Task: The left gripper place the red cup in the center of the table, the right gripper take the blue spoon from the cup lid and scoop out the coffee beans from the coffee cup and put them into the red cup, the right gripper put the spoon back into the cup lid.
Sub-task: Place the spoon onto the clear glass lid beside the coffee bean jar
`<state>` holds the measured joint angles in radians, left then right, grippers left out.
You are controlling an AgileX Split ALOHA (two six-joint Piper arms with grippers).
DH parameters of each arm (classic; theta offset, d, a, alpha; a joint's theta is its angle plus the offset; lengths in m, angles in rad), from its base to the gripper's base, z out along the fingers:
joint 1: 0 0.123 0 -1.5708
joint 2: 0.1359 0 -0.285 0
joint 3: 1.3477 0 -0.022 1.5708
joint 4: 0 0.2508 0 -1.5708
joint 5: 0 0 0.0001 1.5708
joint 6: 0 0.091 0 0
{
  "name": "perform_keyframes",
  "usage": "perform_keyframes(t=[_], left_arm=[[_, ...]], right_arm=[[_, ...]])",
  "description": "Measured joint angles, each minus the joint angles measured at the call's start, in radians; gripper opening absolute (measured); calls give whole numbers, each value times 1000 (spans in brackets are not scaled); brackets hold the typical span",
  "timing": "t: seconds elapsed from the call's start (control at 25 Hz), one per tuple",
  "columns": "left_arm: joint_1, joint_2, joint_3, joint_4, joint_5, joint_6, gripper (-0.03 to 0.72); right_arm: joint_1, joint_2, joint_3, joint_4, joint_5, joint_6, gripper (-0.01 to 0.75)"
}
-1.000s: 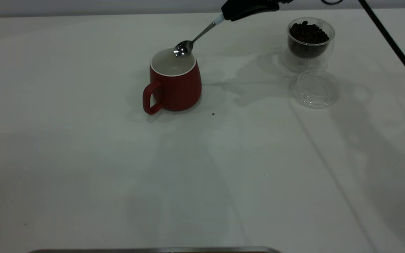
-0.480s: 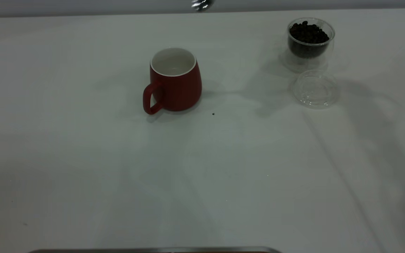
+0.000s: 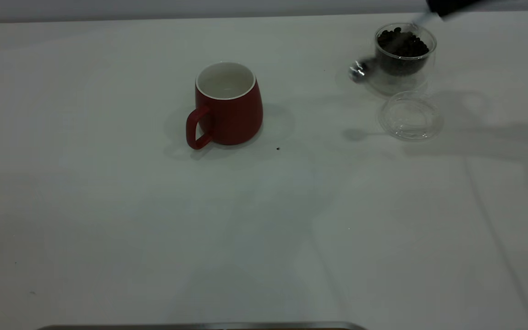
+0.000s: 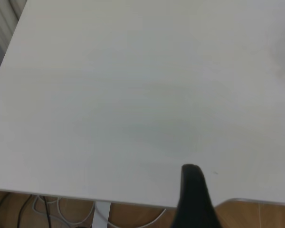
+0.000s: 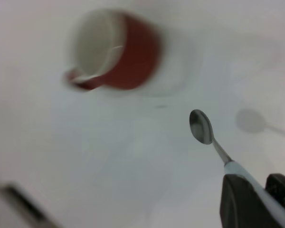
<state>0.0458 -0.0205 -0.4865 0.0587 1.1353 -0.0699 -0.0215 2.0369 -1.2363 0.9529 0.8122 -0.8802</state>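
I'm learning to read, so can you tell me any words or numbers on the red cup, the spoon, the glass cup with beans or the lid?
There are none to read.
red cup: plain red outside, white inside, no print showing.
spoon: bare metal bowl, pale handle, no mark visible.
coffee cup: clear glass, no label.
cup lid: clear, no lettering visible.
table: plain white.
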Motion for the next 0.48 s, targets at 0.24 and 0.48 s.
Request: perform_keyframes(t=[0.24, 0.48], left_arm=[[0, 0, 0, 0, 0, 0, 587], [0, 0, 0, 0, 0, 0, 587]], right_arm=[[-86, 79, 166, 183, -67, -170, 109], [-183, 146, 194, 504, -48, -368, 109]])
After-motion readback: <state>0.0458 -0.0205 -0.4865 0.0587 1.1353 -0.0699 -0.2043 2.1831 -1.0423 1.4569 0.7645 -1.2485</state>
